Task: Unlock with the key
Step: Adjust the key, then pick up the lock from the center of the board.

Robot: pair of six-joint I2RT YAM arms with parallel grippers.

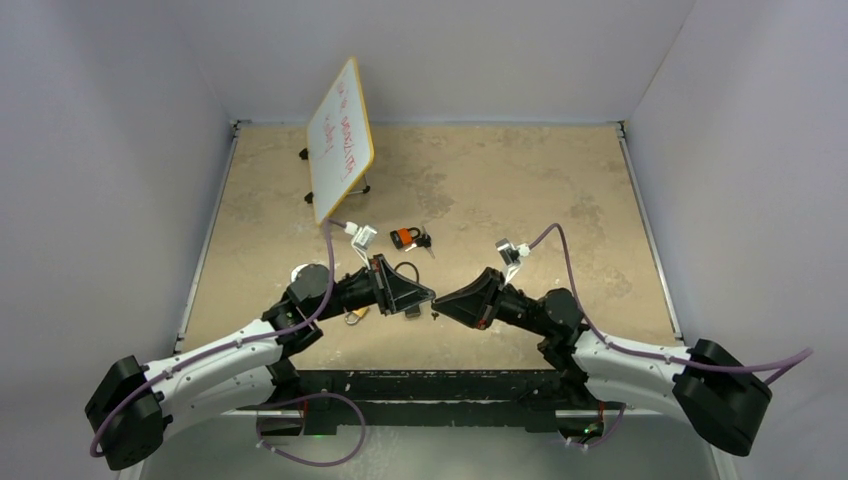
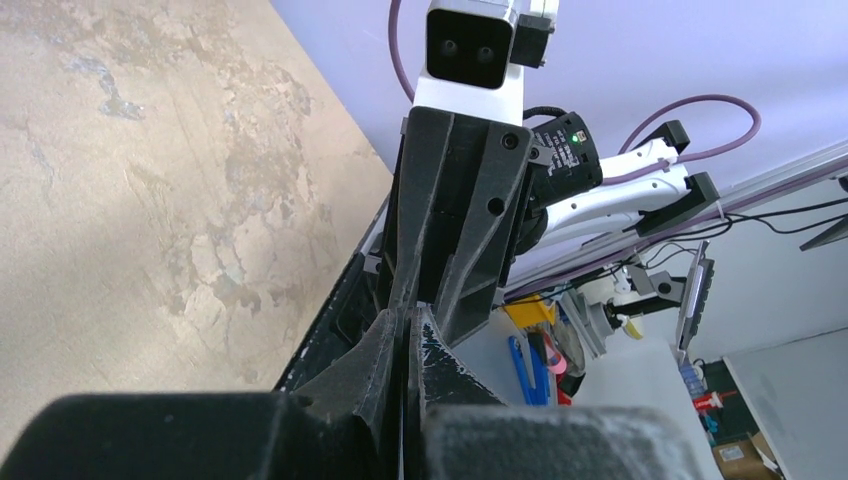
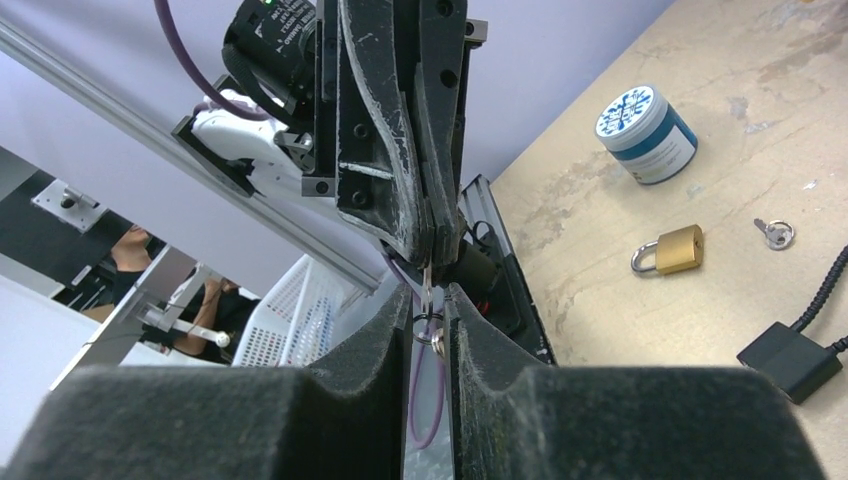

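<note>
My left gripper (image 1: 425, 296) and right gripper (image 1: 443, 299) meet tip to tip above the table's near middle. In the right wrist view the left gripper (image 3: 428, 252) is shut on a small silver key (image 3: 428, 285) that hangs down from its tips. The key's ring (image 3: 428, 322) sits in the narrow gap of my right gripper (image 3: 430, 297), whose jaws stand slightly apart. In the left wrist view the left gripper (image 2: 412, 312) has its jaws pressed together. A brass padlock (image 3: 680, 249) lies shut on the table, under the left arm in the top view (image 1: 355, 316).
An orange-and-black padlock (image 1: 405, 237) with keys lies beyond the grippers. A tilted whiteboard (image 1: 340, 140) stands at the back left. A blue-and-white jar (image 3: 645, 133), a loose small key (image 3: 773, 233) and a black connector (image 3: 795, 355) lie near the brass padlock.
</note>
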